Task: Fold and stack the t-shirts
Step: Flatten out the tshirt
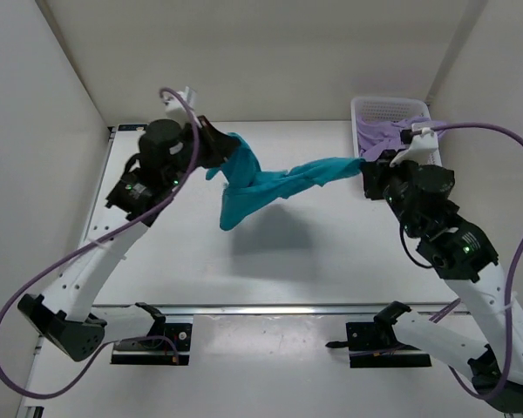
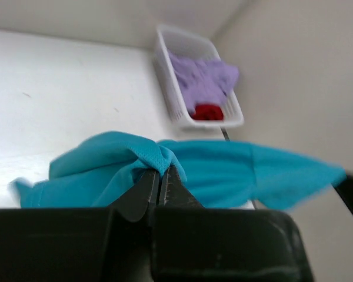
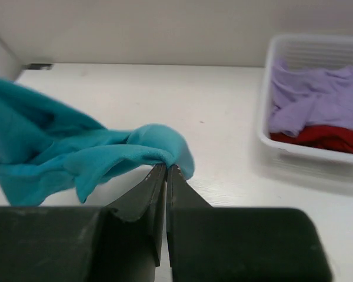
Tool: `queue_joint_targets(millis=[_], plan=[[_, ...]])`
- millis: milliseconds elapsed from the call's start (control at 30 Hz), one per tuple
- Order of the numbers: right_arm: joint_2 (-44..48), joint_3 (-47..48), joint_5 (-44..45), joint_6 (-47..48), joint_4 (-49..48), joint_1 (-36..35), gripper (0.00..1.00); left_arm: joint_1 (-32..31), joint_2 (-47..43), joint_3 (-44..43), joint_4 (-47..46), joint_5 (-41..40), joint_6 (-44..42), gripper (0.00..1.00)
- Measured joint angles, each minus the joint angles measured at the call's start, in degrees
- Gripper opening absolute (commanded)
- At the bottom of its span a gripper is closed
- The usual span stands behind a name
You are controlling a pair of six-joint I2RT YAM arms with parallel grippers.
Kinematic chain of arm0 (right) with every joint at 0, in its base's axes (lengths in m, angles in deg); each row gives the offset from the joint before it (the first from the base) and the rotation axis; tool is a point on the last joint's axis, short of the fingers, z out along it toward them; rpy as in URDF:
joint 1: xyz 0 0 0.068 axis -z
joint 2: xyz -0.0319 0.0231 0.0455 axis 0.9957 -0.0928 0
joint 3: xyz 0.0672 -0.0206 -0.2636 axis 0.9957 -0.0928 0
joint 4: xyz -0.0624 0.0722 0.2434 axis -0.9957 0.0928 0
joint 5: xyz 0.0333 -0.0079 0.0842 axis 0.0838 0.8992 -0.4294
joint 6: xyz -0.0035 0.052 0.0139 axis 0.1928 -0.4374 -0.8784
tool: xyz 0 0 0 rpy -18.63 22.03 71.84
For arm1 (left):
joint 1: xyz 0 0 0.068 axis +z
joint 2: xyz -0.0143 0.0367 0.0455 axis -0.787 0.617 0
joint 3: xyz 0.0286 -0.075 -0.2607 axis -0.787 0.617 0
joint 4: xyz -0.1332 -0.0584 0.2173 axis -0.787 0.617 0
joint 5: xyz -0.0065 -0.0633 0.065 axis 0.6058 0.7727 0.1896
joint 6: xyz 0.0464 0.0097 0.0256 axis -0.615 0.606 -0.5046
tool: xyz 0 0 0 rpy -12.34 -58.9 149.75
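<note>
The teal t-shirt (image 1: 261,187) hangs bunched in the air between both arms, above the table. My left gripper (image 1: 220,150) is shut on its left end; in the left wrist view the fingertips (image 2: 160,171) pinch a fold of the teal t-shirt (image 2: 223,170). At the right end my right gripper (image 1: 366,170) is shut on it too, its tips (image 3: 166,167) clamping a teal fold (image 3: 106,153). The lavender t-shirt (image 1: 390,135) fills the white basket (image 1: 370,106) at the back right, with the red t-shirt (image 3: 329,136) under it.
The white table (image 1: 314,252) lies below the hanging cloth. White walls close in the left, back and right sides. The basket stands against the back right corner, just behind my right arm.
</note>
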Motion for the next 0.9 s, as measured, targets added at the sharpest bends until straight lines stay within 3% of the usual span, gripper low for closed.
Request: queue_joint_targets(millis=[100,200,367,500,600,667,800,900], plan=[[3.3,-1.5,1.9,0.3,-2.1,-6.5,0.0,5.3,-1.8,-3.9,4.2,-0.1,-0.9,0.0],[8.8,-10.8,3.7,-0.6,-2.3,-10.6,0.0,8.4,-5.1,-1.8,5.6,-1.9,-1.4,0.0],[9.2,-26.8,-2.6,-4.2,1.4,-3.1,0.0,10.0,-8.9,12.4,3.6,-2.8,-1.4,0.0],[5.5,-34.6,-9.1,-5.0,4.7,7.5,0.0,9.1,6.5,12.0,3.0,-6.3,-2.4,0.0],[5.5,-35.0,-10.1,-5.2,6.1,8.9,0.0,7.1,21.0,5.9,3.3,-8.1,-3.4,0.01],[5.5,-34.9,-10.2,-5.5,5.7,7.8,0.0,6.6,28.0,1.4,3.8,-8.0,-3.4,0.11],[4.2,-35.0,-10.1,-6.3,5.5,5.5,0.0,7.4,33.4,-4.5,3.6,-7.5,-3.7,0.5],[3.5,-36.1,-10.6,-6.6,4.8,5.7,0.0,9.0,28.6,-1.4,1.5,-7.2,-3.8,0.53]])
